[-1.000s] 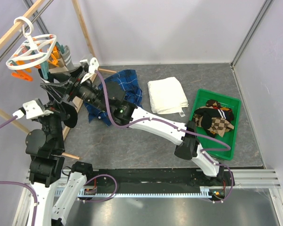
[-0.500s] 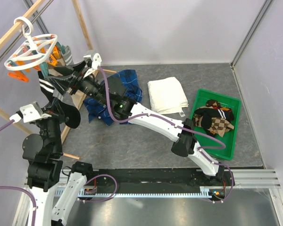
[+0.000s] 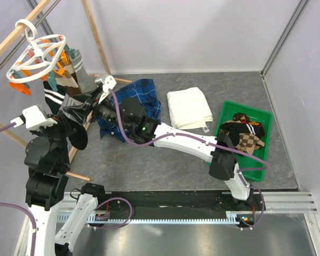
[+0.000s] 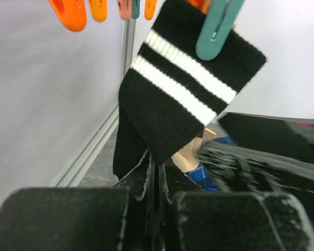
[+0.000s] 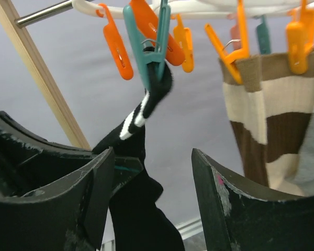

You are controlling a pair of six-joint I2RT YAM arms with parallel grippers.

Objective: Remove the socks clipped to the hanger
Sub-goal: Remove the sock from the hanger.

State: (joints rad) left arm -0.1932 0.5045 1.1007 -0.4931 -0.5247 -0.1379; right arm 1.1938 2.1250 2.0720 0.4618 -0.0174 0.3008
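The white round hanger hangs by its hook from a wooden pole at top left. Orange and teal pins hang from it, and several socks are clipped on. A teal pin holds a black sock with two white stripes. My left gripper is shut on that black sock below the stripes and draws it slantwise. In the right wrist view the black sock hangs between the open fingers of my right gripper, nearer the left one. A brown and beige striped sock hangs to the right.
A green tray at the right holds several loose socks. A blue plaid shirt and a folded white towel lie on the grey table. Wooden rack poles stand beside the hanger; both arms crowd beneath it.
The hanger has swung and tilted. The black striped sock is still in sight below it, stretched toward my left gripper. The right arm has shifted slightly under the hanger.
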